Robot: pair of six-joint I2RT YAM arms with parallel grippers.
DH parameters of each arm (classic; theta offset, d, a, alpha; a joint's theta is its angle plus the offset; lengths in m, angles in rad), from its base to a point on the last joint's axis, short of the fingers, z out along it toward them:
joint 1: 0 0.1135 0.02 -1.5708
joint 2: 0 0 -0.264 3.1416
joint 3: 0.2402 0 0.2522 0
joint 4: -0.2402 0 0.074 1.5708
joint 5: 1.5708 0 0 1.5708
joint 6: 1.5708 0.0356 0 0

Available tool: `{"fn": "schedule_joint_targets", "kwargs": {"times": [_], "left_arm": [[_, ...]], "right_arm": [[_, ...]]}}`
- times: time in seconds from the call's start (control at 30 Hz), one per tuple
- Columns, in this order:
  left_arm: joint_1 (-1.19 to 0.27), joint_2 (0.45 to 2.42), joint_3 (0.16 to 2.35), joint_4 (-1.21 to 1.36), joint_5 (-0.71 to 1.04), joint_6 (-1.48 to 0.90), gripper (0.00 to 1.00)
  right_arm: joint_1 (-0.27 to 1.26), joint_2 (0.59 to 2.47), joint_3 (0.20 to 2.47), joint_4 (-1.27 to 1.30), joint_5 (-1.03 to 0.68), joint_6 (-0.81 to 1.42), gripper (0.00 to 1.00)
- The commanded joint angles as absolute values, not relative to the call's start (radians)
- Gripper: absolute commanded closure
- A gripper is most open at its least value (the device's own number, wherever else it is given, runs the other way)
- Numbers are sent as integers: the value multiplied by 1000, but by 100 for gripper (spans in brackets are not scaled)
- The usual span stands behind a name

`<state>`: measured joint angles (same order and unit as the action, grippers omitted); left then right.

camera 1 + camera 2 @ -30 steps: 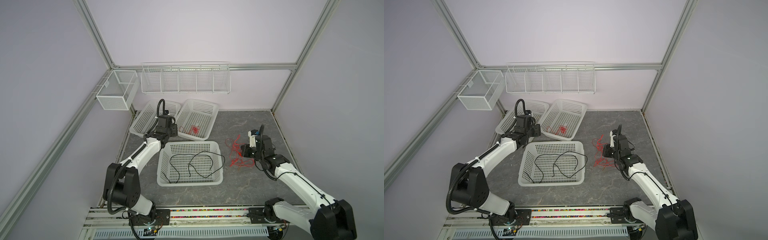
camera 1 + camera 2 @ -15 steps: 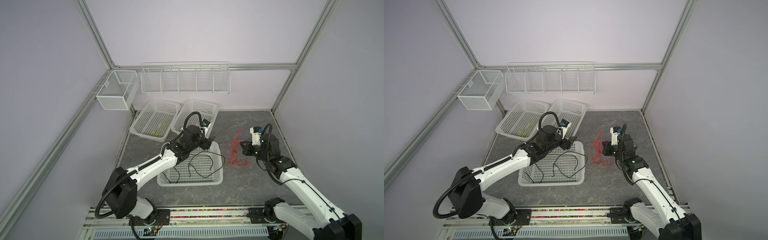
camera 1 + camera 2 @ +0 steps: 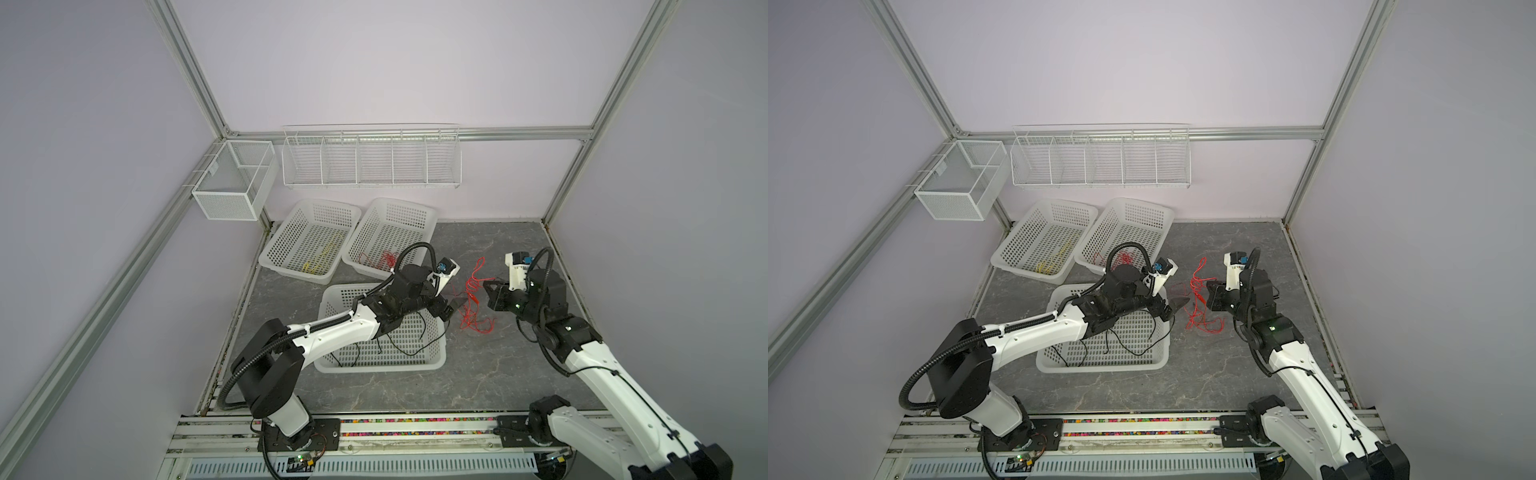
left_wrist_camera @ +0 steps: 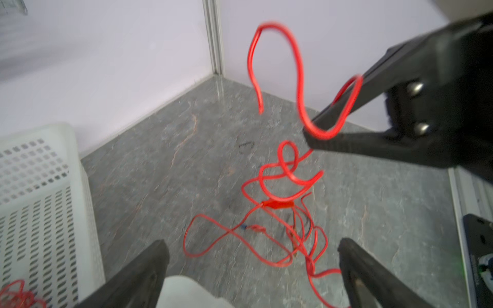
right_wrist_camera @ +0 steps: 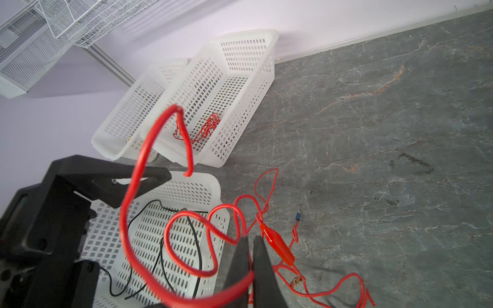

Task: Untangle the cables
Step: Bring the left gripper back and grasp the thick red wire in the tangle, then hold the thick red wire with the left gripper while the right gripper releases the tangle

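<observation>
A tangle of thin red cables (image 3: 473,309) (image 3: 1200,309) lies on the grey table between my two grippers. My right gripper (image 3: 486,286) (image 5: 249,241) is shut on a thicker red cable (image 5: 128,213) whose loop rises above the jaws; the strand trails down into the tangle (image 4: 280,213). My left gripper (image 3: 453,308) (image 4: 252,256) stands wide open just left of the tangle, above the table, holding nothing. Black cables (image 3: 399,340) lie in the front basket. More red cables (image 3: 384,259) and yellow cables (image 3: 320,259) lie in the two back baskets.
Three white perforated baskets stand on the table: the front basket (image 3: 378,368) under my left arm, and two back baskets (image 3: 328,204) (image 3: 401,202). A wire rack (image 3: 370,158) hangs on the back wall and a mesh box (image 3: 232,183) on the left wall.
My left arm swung from the back baskets rightward over the front basket to the tangle, and its jaws opened wider. My right gripper lifted the red cable a little.
</observation>
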<state>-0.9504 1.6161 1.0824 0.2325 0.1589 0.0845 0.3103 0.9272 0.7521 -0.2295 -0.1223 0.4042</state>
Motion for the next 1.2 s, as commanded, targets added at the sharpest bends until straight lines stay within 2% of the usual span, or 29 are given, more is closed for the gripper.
{"fn": "schedule_joint_targets", "kwargs": {"times": [0.0, 0.27, 0.33, 0.43, 0.53, 0.8, 1.17], "left_arm": [[-978, 1637, 1080, 383, 201, 99, 1], [-982, 1718, 1188, 298, 66, 69, 0], [-982, 1728, 1190, 306, 37, 63, 7], [-982, 1736, 1186, 323, 11, 60, 25], [-982, 1738, 1181, 329, -6, 56, 47], [-982, 1735, 1180, 308, -27, 60, 99], [-982, 1715, 1144, 321, -88, 67, 100]], "right_arm": [[316, 914, 765, -214, -159, 414, 93], [318, 887, 767, -192, -238, 439, 93], [318, 875, 767, -190, -249, 444, 93], [318, 855, 766, -196, -246, 445, 93], [317, 834, 766, -210, -226, 443, 93], [318, 798, 767, -258, -126, 438, 93], [317, 781, 767, -411, 185, 427, 93]]}}
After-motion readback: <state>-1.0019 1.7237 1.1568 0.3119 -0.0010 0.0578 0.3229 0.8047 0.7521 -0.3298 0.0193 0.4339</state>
